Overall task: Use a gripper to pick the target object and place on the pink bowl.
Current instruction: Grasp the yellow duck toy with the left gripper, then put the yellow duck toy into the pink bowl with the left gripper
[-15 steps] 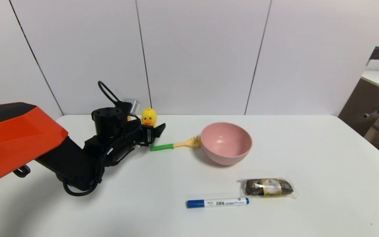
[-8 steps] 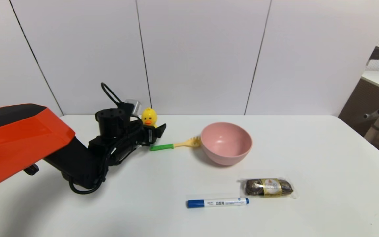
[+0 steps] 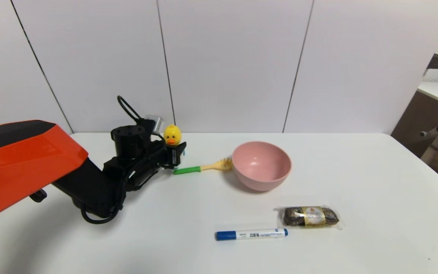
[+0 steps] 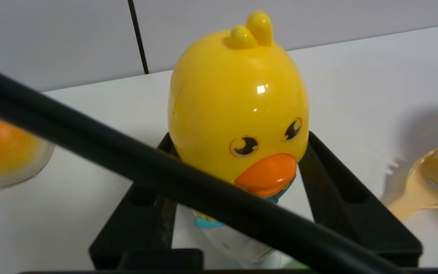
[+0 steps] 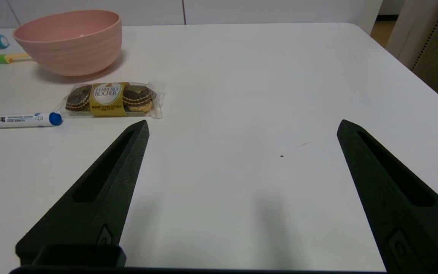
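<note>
Left wrist view: grasp stage. The left gripper (image 4: 238, 137) is closing on the yellow duck (image 4: 234, 91), which stands outside the pink bowl (image 3: 261, 184); lifting clear of the fork (image 3: 216, 166) should follow. The right gripper (image 5: 243, 127), parked above the table (image 5: 242, 228), is spread apart.

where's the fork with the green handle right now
In the head view, the green-handled fork lies left of the pink bowl, its yellow tines reaching the bowl's left side.
</note>
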Robot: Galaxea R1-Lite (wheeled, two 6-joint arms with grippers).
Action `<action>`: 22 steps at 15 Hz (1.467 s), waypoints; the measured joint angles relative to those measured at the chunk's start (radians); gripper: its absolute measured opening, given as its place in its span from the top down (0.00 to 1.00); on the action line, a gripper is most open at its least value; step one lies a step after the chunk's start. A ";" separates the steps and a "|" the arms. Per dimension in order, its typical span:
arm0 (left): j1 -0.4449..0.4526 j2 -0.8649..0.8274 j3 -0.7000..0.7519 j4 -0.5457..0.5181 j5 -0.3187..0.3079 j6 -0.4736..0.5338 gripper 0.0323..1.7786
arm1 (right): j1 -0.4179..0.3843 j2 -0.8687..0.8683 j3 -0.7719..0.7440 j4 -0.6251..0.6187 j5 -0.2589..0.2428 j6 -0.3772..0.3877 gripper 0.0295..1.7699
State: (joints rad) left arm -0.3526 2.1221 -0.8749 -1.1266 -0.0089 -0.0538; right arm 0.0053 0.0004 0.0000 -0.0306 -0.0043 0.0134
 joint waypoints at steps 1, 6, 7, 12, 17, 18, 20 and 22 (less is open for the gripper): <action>0.000 0.000 0.000 -0.002 0.000 0.000 0.51 | 0.000 0.000 0.000 0.000 0.000 0.000 0.03; 0.000 -0.003 0.001 -0.017 0.001 0.000 0.80 | 0.000 0.000 0.000 0.000 0.000 0.000 0.03; 0.000 -0.004 0.001 -0.017 0.001 0.000 0.80 | 0.000 0.000 0.000 0.000 0.000 0.000 0.03; 0.000 -0.017 0.001 -0.015 0.000 0.000 0.80 | 0.000 0.000 0.000 0.000 0.000 0.000 0.03; -0.001 -0.090 0.001 -0.006 -0.004 0.008 0.80 | 0.000 0.000 0.000 0.000 0.000 0.000 0.03; -0.002 -0.108 0.002 -0.001 -0.006 0.016 0.80 | 0.000 0.000 0.000 0.000 0.000 0.000 0.03; -0.010 -0.151 0.002 0.020 -0.009 0.029 0.80 | 0.000 0.000 0.000 0.000 0.000 0.000 0.03; -0.042 -0.197 0.002 0.058 -0.011 0.035 0.80 | 0.000 0.000 0.000 0.000 0.000 0.000 0.03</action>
State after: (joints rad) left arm -0.3949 1.9251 -0.8732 -1.0683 -0.0196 -0.0187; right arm 0.0057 0.0004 0.0000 -0.0311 -0.0043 0.0134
